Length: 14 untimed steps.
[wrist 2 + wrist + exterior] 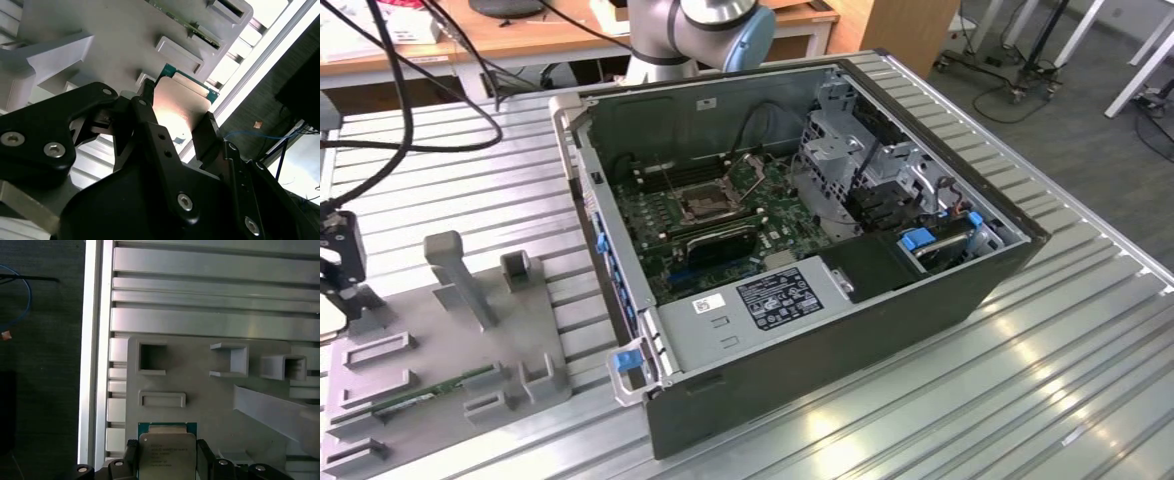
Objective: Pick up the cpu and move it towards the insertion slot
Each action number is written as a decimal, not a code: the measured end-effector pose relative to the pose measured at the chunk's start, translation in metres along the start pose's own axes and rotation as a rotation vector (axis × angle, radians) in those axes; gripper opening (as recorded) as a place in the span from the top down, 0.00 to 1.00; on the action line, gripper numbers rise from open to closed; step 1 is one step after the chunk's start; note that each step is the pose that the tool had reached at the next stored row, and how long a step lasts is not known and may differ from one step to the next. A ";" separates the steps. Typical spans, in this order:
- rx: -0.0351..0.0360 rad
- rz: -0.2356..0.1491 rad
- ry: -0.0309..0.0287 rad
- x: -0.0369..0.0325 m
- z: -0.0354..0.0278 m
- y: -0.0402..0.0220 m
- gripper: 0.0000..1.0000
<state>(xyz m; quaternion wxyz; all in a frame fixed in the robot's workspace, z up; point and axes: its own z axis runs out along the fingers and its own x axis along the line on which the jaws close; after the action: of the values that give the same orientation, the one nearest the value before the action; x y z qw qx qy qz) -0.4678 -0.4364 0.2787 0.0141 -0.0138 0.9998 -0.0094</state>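
The cpu is a flat square chip with a pale metal top and a green edge. In both wrist views it sits between the two black fingers of my gripper, which is shut on its opposite sides, over the near corner of the grey tray. The second wrist view has the cpu catching the light between the fingers. In the exterior view my gripper is at the far left, over the tray. The insertion slot lies on the green board inside the open computer case, well away on the exterior view's right.
The grey tray carries upright posts and rectangular recesses. A long green memory stick lies in it. The ribbed metal table ends close beside the tray, with dark floor beyond. Black cables hang at the back.
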 end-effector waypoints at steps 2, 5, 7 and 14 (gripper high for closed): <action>0.0000 0.000 0.0000 -0.0001 -0.0023 -0.0001 0.45; 0.0000 0.000 0.0000 -0.0001 -0.0029 -0.0001 0.45; 0.0000 0.000 0.0000 -0.0001 -0.0034 -0.0001 0.45; -0.0001 0.000 0.0000 -0.0001 -0.0038 -0.0001 0.45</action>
<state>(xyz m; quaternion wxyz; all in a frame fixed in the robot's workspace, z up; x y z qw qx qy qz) -0.4678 -0.4364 0.2825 0.0141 -0.0138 0.9998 -0.0094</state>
